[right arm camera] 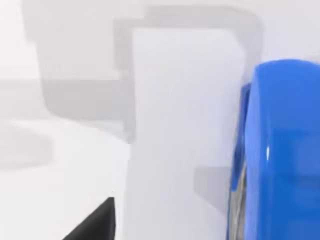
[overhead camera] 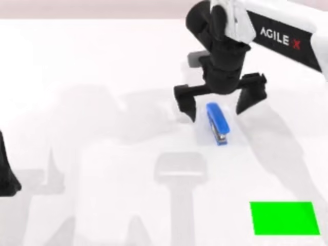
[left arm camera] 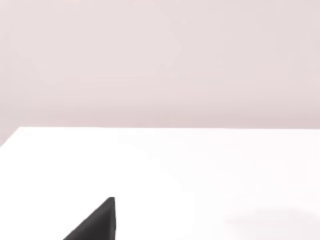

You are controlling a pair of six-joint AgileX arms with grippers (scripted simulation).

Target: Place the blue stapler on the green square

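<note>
Our right gripper [overhead camera: 218,105] hangs over the far end of the blue stapler [overhead camera: 218,123], fingers spread wide and straddling it without contact. The stapler lies flat on the white table [overhead camera: 102,77], well apart from the green square [overhead camera: 284,218]. Our left arm [overhead camera: 6,171] sits parked far left of the stapler.

1. The blue stapler [overhead camera: 217,124] lies on the table [overhead camera: 102,77], right of centre.
2. The right gripper [overhead camera: 219,105] hangs over the stapler's far end, one finger on each side, spread apart.
3. The green square [overhead camera: 284,218] sits near the table's front right corner, well apart from the stapler.
4. The left arm [overhead camera: 6,171] is parked at the left edge.
</note>
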